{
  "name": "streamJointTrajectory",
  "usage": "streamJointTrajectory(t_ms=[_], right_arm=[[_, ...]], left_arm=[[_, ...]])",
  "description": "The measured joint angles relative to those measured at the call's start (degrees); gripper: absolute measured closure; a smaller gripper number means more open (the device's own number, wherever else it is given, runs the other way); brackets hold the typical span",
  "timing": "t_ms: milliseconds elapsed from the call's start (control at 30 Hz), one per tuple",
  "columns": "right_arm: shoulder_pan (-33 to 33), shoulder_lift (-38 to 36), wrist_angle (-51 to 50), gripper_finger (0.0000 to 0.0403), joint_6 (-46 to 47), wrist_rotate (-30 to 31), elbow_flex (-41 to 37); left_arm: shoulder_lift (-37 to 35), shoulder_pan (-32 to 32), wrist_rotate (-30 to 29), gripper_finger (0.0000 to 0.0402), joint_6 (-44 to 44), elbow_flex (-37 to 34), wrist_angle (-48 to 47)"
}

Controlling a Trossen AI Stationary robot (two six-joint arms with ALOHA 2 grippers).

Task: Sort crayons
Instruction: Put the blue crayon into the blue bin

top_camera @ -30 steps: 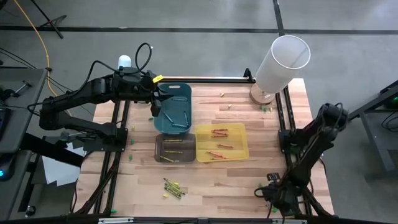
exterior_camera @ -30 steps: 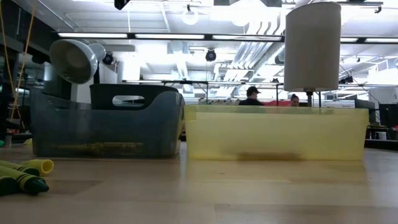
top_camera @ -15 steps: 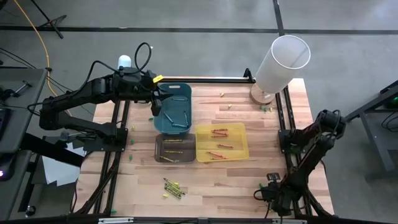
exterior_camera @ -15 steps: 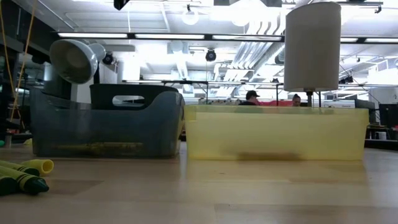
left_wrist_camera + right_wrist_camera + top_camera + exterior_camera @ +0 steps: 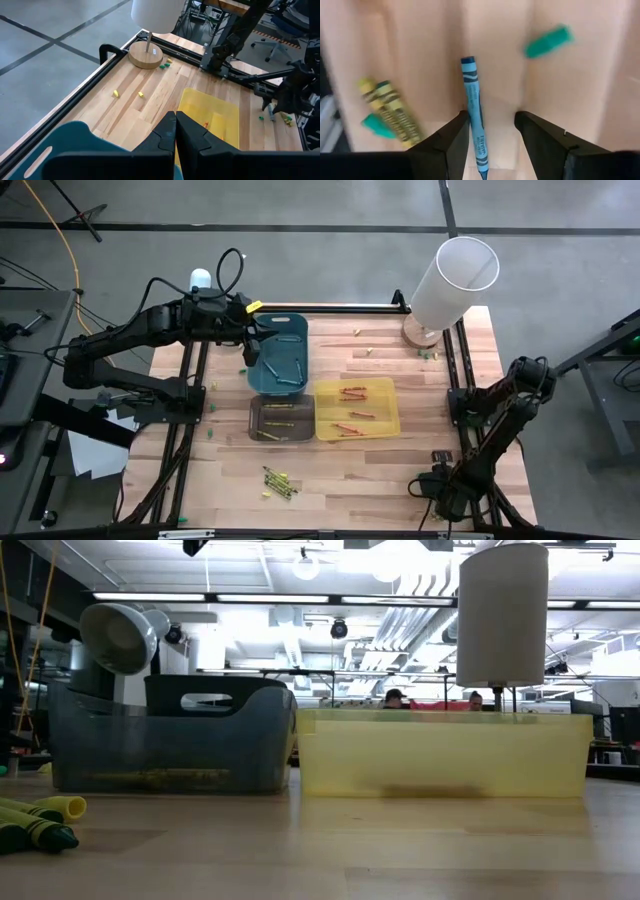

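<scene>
Pretty clearly a robotics lab or open-plan R&D workspace, not anyone's home. The wooden table (image 5: 390,450) sits on bare grey concrete floor (image 5: 330,270) with dark tape lines running across it, and black metal rails (image 5: 330,307) frame the tabletop. Beyond the table the low view looks into a big industrial room: exposed white ducts and pipes (image 5: 400,625) overhead, long strip lights (image 5: 270,598), and two people (image 5: 396,698) at desks far off. The left wrist view catches an office chair (image 5: 280,42) and bundles of cables (image 5: 197,10) past the far right edge. A yellow cord (image 5: 62,240) trails over the floor at far left.
</scene>
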Motion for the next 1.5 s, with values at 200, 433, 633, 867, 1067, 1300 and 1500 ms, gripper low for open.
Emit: streamJointTrajectory(t_ms=[200,433,633,867,1067,1300,1500], right_arm=[[-0.04,0.02,-2.68,0.0226,5.00,0.51,-0.09],[-0.11,0.07,-3.43,0.0236,6.19,0.91,-0.15],[-0.15,0.07,-4.40,0.0344,8.06,0.80,-0.31],[-0.22,0.07,-3.47,0.0387,8.62,-0.70,-0.31],[-0.22,0.07,-2.96,0.0398,8.63,-1.19,-0.31],[-0.26,-3.36,-2.72,0.0401,8.15,-3.17,-0.65],[-4.03,-16.92,-5.96,0.0402,5.79,-0.59,-0.52]], left_arm=[[0.00,0.00,0.00,0.0401,0.04,0.00,0.00],[0.00,0.00,0.00,0.0401,0.04,0.00,0.00],[0.00,0.00,0.00,0.0401,0.06,0.00,0.00],[0.00,0.00,0.01,0.0401,2.87,0.00,-0.02],[0.00,0.00,0.00,0.0401,2.99,0.00,0.00],[-0.13,0.34,0.04,0.0401,5.35,0.24,-0.60],[-0.42,2.33,-0.02,0.0401,6.52,4.58,-2.25]])
